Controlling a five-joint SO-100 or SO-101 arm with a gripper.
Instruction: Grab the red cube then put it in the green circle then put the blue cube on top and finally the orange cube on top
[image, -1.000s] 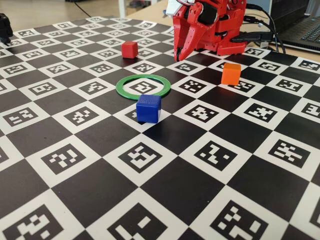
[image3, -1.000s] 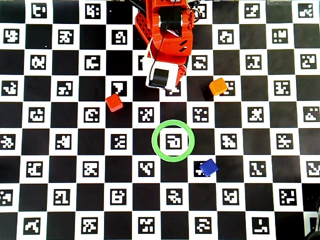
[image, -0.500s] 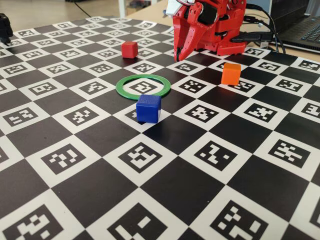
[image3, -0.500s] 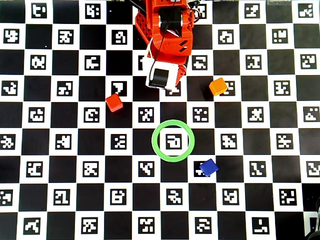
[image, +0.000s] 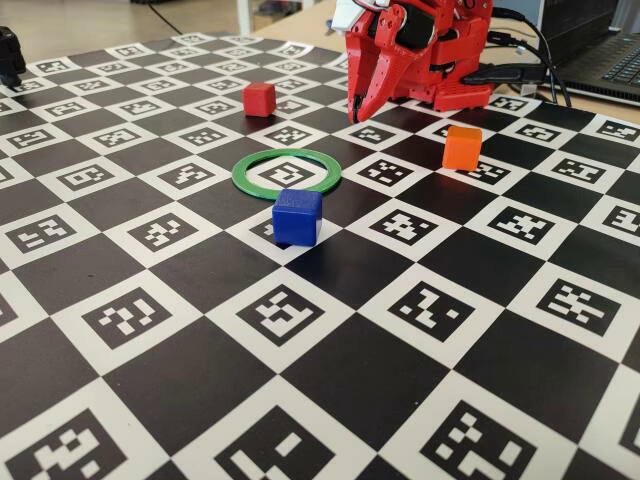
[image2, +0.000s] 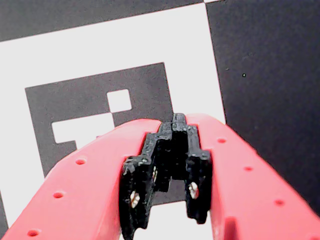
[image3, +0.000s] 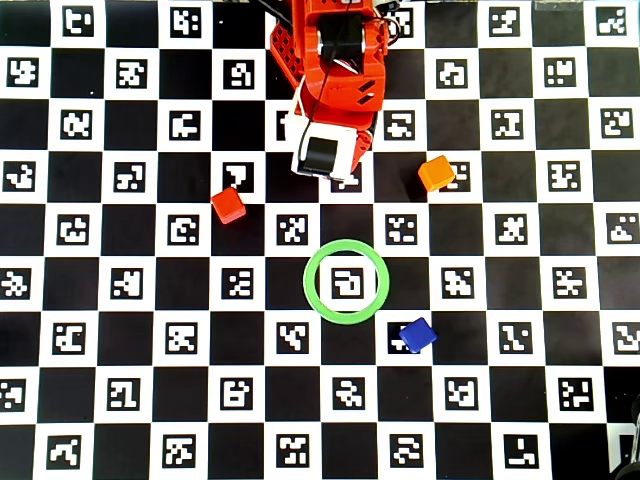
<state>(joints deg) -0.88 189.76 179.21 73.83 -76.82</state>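
Black/white marker-checker board (image: 330, 380), wood tabletop (image: 90, 25) behind; jaws closed, empty, over white sq.

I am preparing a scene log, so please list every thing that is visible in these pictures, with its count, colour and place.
red cube: 1, red, on the board, left of the arm in the overhead view, outside the ring.
green circle: 1, green flat ring, mid-board, nothing inside but the board's marker.
blue cube: 1, blue, just outside the ring's lower right in the overhead view.
orange cube: 1, orange, right of the arm in the overhead view.
checkerboard mat: 1, black and white squares with markers, covering the table.
laptop: 1, dark, far right edge of the fixed view.
cables: several, black, behind the arm.
arm: 1, red, top centre.
gripper: 1, red with black pads, shut, empty, above the mat.
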